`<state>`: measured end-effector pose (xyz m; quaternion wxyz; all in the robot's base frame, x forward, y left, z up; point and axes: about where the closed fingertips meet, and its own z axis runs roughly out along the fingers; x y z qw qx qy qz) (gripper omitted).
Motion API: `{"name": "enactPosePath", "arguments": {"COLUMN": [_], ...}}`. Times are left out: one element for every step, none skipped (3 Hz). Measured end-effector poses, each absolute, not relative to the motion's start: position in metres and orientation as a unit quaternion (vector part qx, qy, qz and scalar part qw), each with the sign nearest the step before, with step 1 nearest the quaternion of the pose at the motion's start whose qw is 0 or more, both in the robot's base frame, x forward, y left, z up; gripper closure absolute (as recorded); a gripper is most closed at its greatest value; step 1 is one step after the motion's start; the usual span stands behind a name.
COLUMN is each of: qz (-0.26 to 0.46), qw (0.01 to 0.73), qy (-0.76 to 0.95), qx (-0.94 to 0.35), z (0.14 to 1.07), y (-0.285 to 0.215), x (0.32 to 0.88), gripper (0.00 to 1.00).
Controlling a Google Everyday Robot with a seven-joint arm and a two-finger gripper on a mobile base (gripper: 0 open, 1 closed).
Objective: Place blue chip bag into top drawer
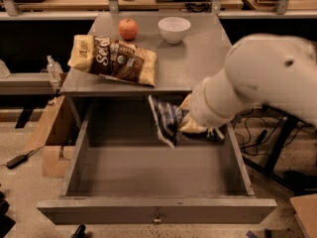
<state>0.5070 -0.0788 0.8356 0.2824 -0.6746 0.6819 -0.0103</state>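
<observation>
The blue chip bag point(166, 118) is a dark navy crinkly bag with pale ends. It hangs in my gripper point(190, 125) over the back right part of the open top drawer point(153, 209). The gripper is shut on the bag's middle, and my white arm point(257, 81) reaches in from the right and hides part of the bag. The drawer is a deep grey box pulled fully out, with a small metal knob point(157, 219) on its front panel. Its floor is bare.
On the grey tabletop point(198, 58) lie a large brown-and-yellow chip bag point(115, 58), a red apple point(128, 29) and a white bowl point(174, 29). A cardboard box point(47, 138) and a bottle point(53, 69) stand at the left. Cables and a chair base lie at the right.
</observation>
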Motion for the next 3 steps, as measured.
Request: {"name": "enactPosePath", "arguments": {"qz": [0.011, 0.014, 0.013], "qw": [0.218, 0.195, 0.194], "qy": [0.697, 0.715, 0.717], "qx": [-0.683, -0.671, -0.669], "z": [0.735, 0.699, 0.698], "y": [-0.066, -0.063, -0.063], "x": [0.471, 0.46, 0.459], "gripper": [0.98, 0.93, 0.66]}}
